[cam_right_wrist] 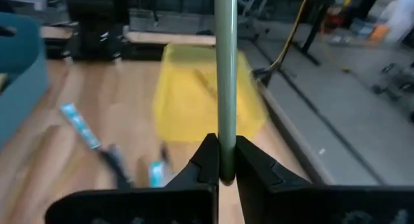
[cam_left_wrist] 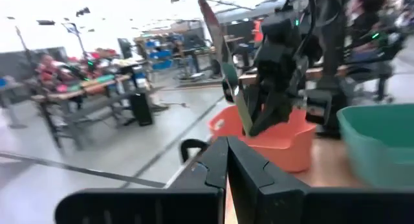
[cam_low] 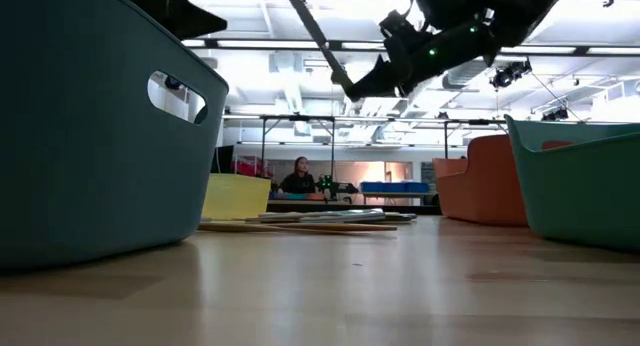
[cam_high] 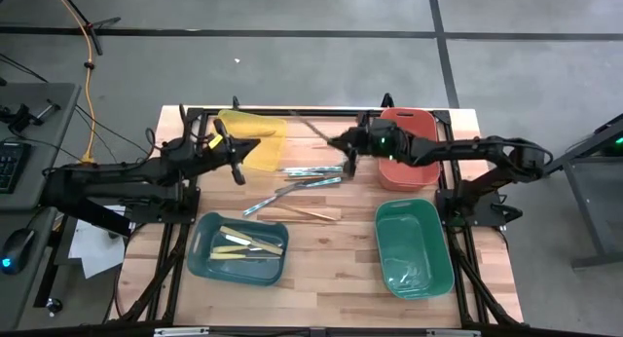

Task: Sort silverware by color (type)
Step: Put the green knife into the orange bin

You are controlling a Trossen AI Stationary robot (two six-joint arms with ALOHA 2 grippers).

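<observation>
Right gripper (cam_high: 348,148) raised above table (cam_high: 331,269) centre, fingers clamped on grey-green utensil (cam_right_wrist: 224,68). Left gripper (cam_high: 237,168) beside yellow bin (cam_high: 255,137), fingers closed, empty. Loose silverware (cam_high: 292,193) mid-table; cream pieces (cam_high: 248,243) in dark teal bin (cam_high: 200,254).

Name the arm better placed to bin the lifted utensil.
Right. The right gripper is already shut on the utensil, held above the table beside the orange bin. The left gripper is shut and empty, near the yellow bin.
</observation>
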